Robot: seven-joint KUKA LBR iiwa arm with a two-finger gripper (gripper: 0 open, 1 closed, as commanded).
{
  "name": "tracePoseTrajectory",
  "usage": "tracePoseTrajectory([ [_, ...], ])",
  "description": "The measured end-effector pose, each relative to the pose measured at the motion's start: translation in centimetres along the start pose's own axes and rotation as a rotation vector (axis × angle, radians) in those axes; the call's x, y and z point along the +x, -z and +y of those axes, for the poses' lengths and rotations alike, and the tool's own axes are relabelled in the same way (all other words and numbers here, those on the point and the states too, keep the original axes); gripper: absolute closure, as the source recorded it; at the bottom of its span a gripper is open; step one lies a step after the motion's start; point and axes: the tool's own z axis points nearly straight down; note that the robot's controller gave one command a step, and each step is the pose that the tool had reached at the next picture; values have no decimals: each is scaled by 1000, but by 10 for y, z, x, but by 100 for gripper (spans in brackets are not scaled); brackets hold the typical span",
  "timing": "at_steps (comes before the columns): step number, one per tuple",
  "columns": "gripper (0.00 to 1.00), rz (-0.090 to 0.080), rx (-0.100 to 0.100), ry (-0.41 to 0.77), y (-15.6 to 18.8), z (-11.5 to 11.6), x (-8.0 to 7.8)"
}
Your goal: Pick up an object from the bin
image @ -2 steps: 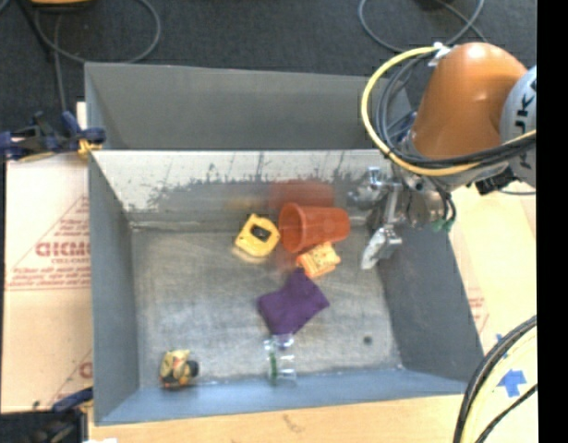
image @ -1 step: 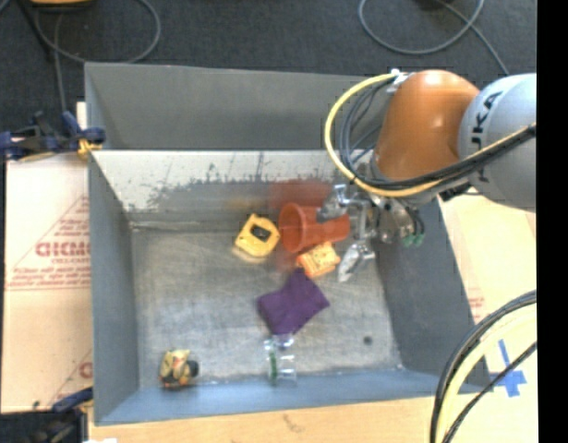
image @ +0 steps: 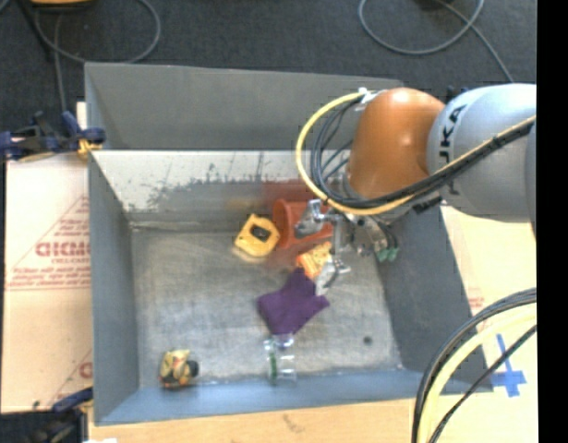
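Small orange-yellow plastic lump sits right by the gripper's spread fingers; crumpled purple cloth at 6 o'clock, round yellow tape measure at 9.

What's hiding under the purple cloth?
The purple cloth lies on the grey bin floor. A small orange thing sits at its top edge. Whatever is underneath is covered.

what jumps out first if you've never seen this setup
The arm's orange-covered wrist looms over the right side of the bin, with its gripper low over a small orange thing near the middle. Close by lie a purple cloth and a yellow tape measure.
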Motion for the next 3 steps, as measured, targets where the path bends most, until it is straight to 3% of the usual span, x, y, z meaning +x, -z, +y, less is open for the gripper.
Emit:
tracePoseTrajectory([
  [1, 100, -3, 4, 162, -45, -3, -2],
  [2, 100, -3, 4, 162, -45, -3, -2],
  [3, 100, -6, 3, 149, 78, -9, -11],
])
